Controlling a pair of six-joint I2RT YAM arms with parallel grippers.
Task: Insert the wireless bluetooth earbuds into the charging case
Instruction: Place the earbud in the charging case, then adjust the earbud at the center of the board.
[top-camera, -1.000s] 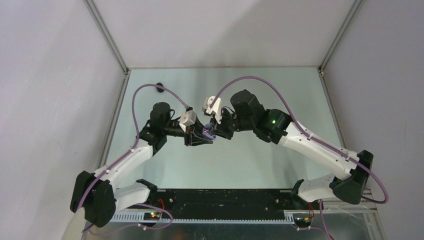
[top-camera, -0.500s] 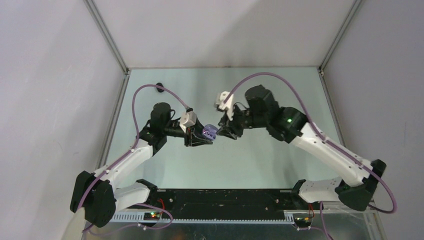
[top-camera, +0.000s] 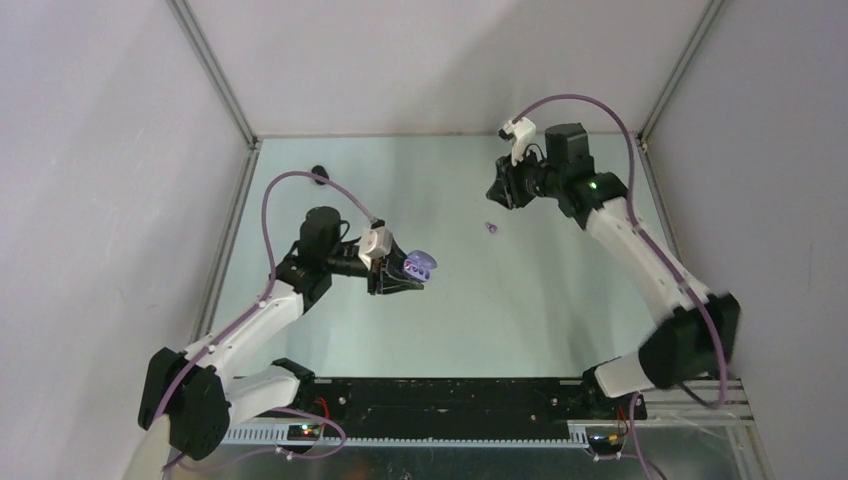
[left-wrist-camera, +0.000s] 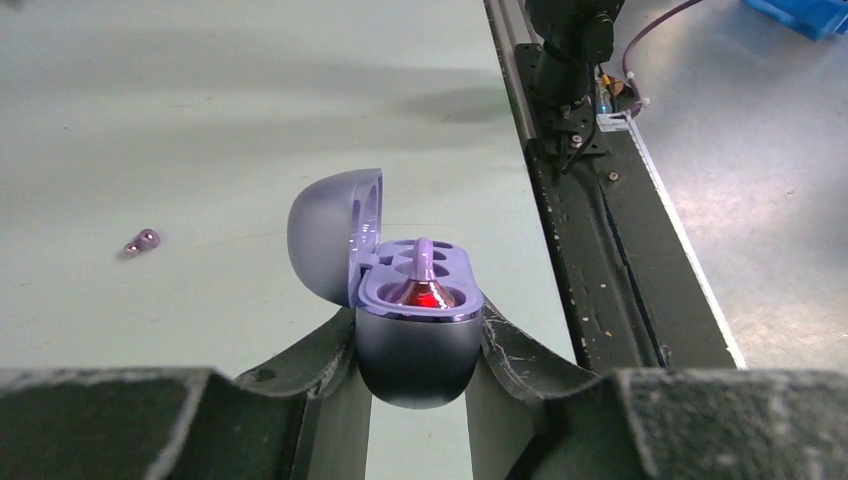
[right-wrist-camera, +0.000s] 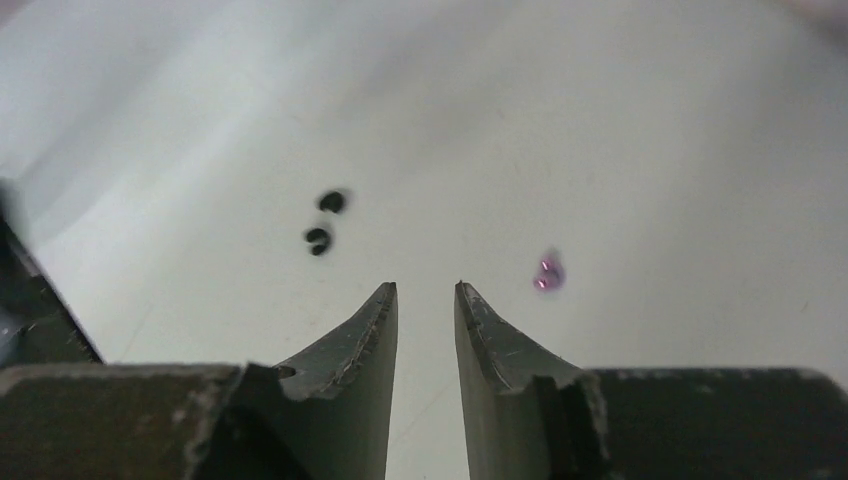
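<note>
My left gripper (top-camera: 404, 276) (left-wrist-camera: 418, 345) is shut on the purple charging case (top-camera: 419, 265) (left-wrist-camera: 416, 330) and holds it upright above the table, lid open to the back right. One pale purple earbud (left-wrist-camera: 424, 280) stands in the near slot over a red glow. The far slot looks empty. Another purple earbud (top-camera: 491, 227) (right-wrist-camera: 548, 273) (left-wrist-camera: 142, 241) lies on the table. Two black earbuds (right-wrist-camera: 325, 220) lie together farther off, a dark spot (top-camera: 320, 175) at the back left. My right gripper (top-camera: 499, 190) (right-wrist-camera: 425, 290) is narrowly open and empty, above the table near the loose purple bud.
The pale green table (top-camera: 520, 310) is walled by grey panels with metal rails at its left (top-camera: 232, 230) and right edges. A black base rail (left-wrist-camera: 590, 250) (top-camera: 450, 395) runs along the near edge between the arm bases.
My right arm has drawn away from the case and swung to the back right of the table. My left gripper has kept the case almost still.
</note>
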